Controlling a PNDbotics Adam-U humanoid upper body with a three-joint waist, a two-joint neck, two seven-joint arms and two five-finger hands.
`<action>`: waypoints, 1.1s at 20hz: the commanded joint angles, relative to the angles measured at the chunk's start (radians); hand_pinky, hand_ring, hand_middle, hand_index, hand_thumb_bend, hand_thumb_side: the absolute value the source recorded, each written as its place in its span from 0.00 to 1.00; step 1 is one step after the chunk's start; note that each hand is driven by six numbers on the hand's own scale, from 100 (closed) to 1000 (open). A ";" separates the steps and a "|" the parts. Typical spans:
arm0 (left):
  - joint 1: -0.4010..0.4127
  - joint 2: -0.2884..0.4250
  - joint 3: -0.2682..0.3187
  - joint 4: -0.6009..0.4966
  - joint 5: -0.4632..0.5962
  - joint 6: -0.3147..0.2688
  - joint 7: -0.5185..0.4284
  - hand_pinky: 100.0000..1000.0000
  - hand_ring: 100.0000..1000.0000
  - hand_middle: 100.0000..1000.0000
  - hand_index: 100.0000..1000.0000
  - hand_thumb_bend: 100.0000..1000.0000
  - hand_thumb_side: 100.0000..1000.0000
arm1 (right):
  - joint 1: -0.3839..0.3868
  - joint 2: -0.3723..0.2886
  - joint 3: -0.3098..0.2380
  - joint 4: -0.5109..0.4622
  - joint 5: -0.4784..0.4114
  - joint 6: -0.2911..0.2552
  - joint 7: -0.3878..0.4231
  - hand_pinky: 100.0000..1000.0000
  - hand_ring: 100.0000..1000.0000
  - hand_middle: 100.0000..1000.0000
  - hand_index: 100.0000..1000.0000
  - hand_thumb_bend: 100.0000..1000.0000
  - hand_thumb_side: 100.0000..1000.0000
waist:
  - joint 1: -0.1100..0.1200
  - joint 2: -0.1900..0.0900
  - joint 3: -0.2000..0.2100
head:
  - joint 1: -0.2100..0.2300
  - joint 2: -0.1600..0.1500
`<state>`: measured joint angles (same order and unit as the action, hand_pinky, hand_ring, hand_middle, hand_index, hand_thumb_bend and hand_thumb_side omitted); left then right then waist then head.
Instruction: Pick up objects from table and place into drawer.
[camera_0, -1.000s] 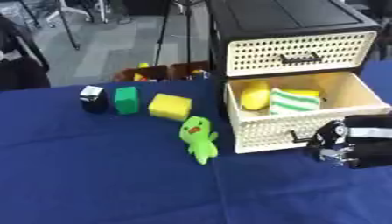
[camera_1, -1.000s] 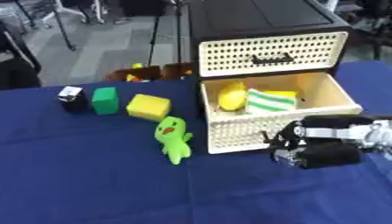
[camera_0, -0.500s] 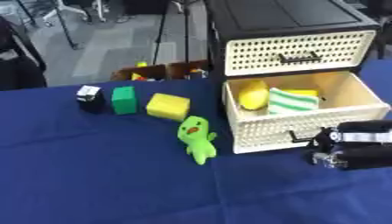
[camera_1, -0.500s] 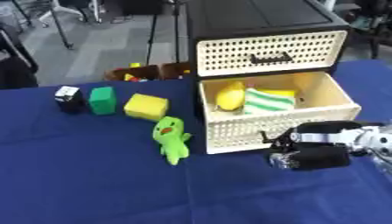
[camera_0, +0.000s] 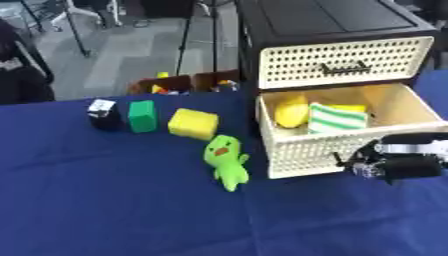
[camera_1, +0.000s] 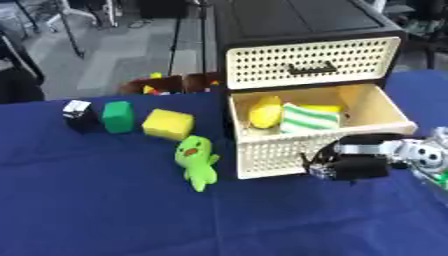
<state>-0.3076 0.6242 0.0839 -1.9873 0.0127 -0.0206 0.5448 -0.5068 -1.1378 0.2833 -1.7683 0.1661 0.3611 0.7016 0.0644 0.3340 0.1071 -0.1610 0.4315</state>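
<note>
The cream perforated drawer (camera_0: 325, 152) of the black cabinet (camera_0: 332, 30) stands pulled open. Inside it lie a yellow object (camera_0: 290, 110) and a green-and-white striped cloth (camera_0: 337, 118). On the blue table (camera_0: 114, 200), left of the drawer, sit a black-and-white cube (camera_0: 104, 112), a green block (camera_0: 142, 116), a yellow block (camera_0: 193, 124) and a green plush toy (camera_0: 225, 161). My right hand (camera_1: 354, 166) hovers low just in front of the drawer's front panel, at its right part, with nothing seen in it. My left hand is out of view.
The cabinet's upper drawer (camera_0: 346, 62) is closed. Behind the table's far edge a brown box (camera_0: 179, 84) holds small colourful items. Tripod legs (camera_0: 188, 35) and a dark chair (camera_0: 22, 75) stand on the grey floor beyond.
My right hand has edged slightly left along the drawer front. The objects on the table have not moved.
</note>
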 joint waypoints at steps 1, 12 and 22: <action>-0.003 0.017 0.018 -0.013 -0.001 -0.003 0.008 0.35 0.53 0.67 0.94 0.47 0.92 | -0.022 -0.010 -0.010 0.042 0.019 -0.005 -0.003 0.55 0.79 0.76 0.83 0.00 1.00 | -0.003 -0.012 0.006 | -0.007 -0.017; 0.003 0.004 0.021 -0.013 -0.001 -0.005 0.015 0.35 0.52 0.67 0.94 0.45 0.92 | -0.066 0.027 -0.012 0.131 0.022 -0.024 -0.024 0.56 0.79 0.77 0.84 0.00 1.00 | -0.002 0.008 0.027 | -0.018 -0.035; 0.008 -0.002 0.023 -0.013 -0.001 -0.003 0.015 0.35 0.52 0.67 0.94 0.46 0.93 | -0.101 0.047 -0.013 0.167 0.032 -0.040 -0.036 0.57 0.80 0.77 0.84 0.00 1.00 | -0.004 0.015 0.035 | -0.021 -0.048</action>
<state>-0.2979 0.6061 0.0901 -1.9873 0.0127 -0.0255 0.5568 -0.5996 -1.0770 0.2767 -1.6142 0.1919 0.3250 0.6676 0.0602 0.3619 0.1391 -0.1787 0.4005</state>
